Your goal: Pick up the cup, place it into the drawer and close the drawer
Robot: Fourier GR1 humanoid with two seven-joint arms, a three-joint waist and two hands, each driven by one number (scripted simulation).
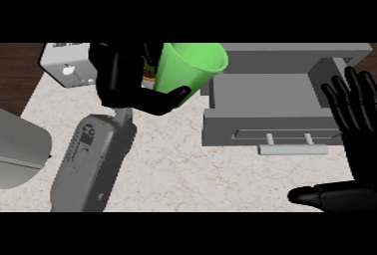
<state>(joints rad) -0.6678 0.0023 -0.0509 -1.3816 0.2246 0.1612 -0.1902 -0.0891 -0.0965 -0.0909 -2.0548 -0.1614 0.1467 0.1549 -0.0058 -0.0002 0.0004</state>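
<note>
A bright green cup (190, 69) is held tilted in my left hand (125, 79), whose fingers and thumb curl round its lower part. The cup hangs just left of the open grey drawer (273, 94), its rim close to the drawer's left wall. The drawer box is pulled out toward me, and a pale bar handle (292, 148) sits on its front. My right hand (352, 119) stands open with straight fingers at the drawer's right side, thumb low near the view's lower right.
A white boxy appliance (68, 63) stands at the back left behind my left hand. A large grey rounded object (18, 149) lies at the left edge. The marble counter (191, 174) stretches in front of the drawer.
</note>
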